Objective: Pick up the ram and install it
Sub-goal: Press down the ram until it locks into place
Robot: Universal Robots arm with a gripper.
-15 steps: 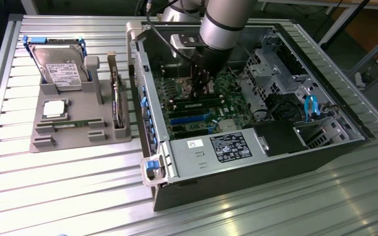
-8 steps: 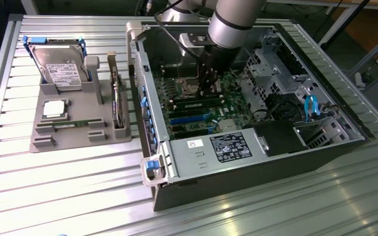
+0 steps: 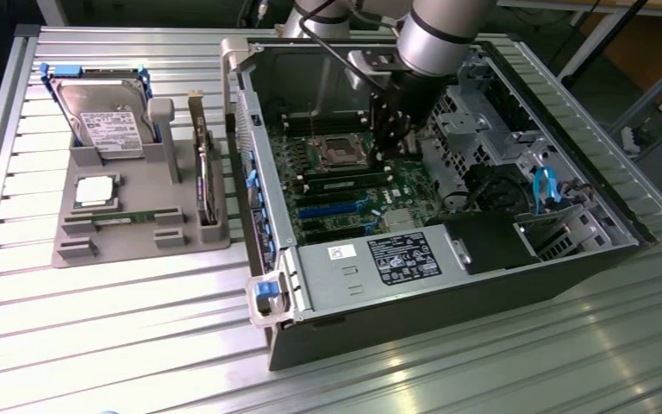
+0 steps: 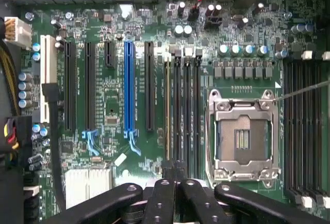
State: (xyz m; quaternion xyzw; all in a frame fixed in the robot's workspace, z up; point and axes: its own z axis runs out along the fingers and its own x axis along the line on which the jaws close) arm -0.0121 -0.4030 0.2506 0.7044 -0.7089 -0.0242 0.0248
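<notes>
From the exterior view's left, we pass the grey tray [image 3: 78, 250] with its hard drive [image 3: 107, 121] and reach the open case. There's the ram [image 4: 167, 110], edge-up in a slot beside the CPU socket [image 4: 242, 139]. The gripper [image 4: 174, 185] hangs at its end, fingers pinched together. We can't tell if they touch it. It looks light, stiff and fragile, so we'd hold its bare long edges.
</notes>
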